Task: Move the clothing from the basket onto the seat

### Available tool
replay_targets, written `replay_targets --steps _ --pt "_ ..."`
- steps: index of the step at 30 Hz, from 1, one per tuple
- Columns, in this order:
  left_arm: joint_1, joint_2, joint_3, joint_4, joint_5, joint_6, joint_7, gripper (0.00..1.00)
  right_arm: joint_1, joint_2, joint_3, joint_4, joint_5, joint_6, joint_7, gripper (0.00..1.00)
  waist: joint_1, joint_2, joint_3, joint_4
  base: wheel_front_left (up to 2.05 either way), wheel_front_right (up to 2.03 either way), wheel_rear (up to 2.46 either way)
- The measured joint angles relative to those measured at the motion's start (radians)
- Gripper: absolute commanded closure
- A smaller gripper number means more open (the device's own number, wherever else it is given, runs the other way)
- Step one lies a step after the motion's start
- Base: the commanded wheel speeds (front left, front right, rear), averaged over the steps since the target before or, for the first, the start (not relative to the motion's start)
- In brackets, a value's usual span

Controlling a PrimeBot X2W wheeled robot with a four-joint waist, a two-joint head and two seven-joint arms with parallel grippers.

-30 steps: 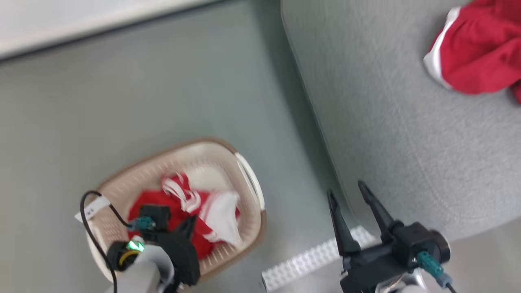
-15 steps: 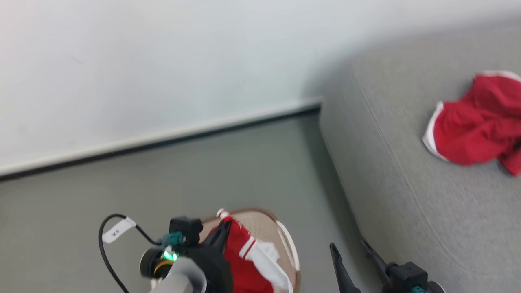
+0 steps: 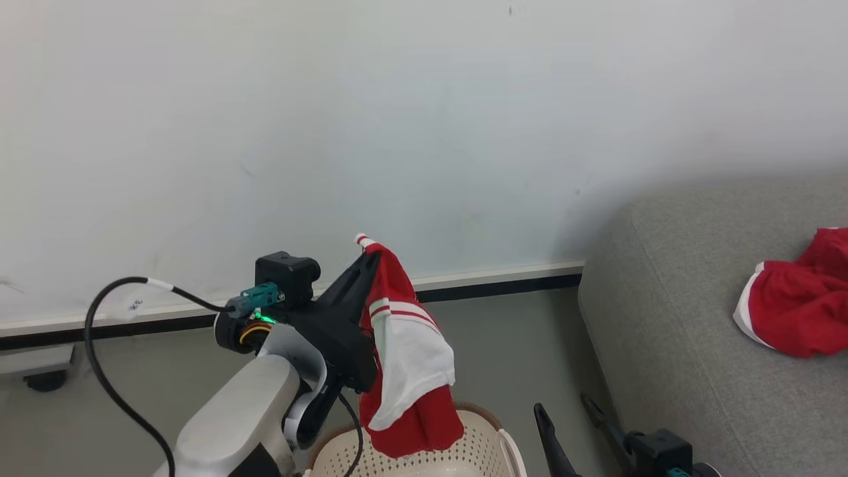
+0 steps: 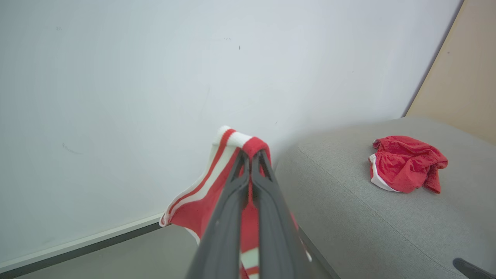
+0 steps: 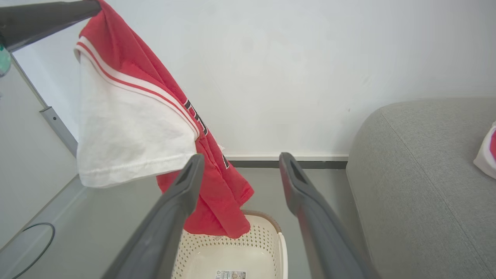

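Aloft, clothing [image 3: 409, 354] in left hand [image 4: 250, 157].

Bright, flat, diffuse light. The seat [image 3: 669, 344] top is lit brighter than its side, so the source is above. Shadows are soft only: grey smudge on the wall [image 3: 424, 99] at 3 o'clock in head view, just over the seat. Wall near clipping, faint pinkish cast at the 9 o'clock edge. Head view sharp. Left wrist view: left gripper [image 4: 250, 155] goes soft toward 6 o'clock, background crisp. Right wrist view: right gripper [image 5: 241, 155] same, white panel of the clothing [image 5: 128, 128] almost blown out.
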Motion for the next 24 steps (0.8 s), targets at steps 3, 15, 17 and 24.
replay_targets --steps 3,15,17,24 --pt "-0.014 0.011 0.002 -0.031 0.0 0.0 0.013 1.0 0.001 0.0 0.003 0.001 0.0 0.0 0.004 0.0 0.0001 0.0001 -0.017 0.014 0.0 0.0 0.0" --pt "-0.092 0.017 0.006 -0.089 -0.027 -0.037 0.065 1.0 -0.006 0.0 0.048 0.024 0.018 0.0 0.036 0.0 0.0002 0.0002 -0.023 0.023 0.0 0.0 0.0" --pt "-0.093 0.017 0.002 -0.095 -0.03 -0.047 0.073 1.0 -0.014 -0.002 0.057 0.029 0.02 0.0 0.041 0.0 0.0003 0.0002 -0.022 0.022 0.0 0.0 0.0" --pt "-0.107 0.012 -0.016 -0.106 -0.038 -0.078 0.088 1.0 -0.037 -0.016 0.077 0.039 0.036 0.0 0.055 0.0 0.0003 0.0002 -0.022 0.024 0.0 0.0 0.0"
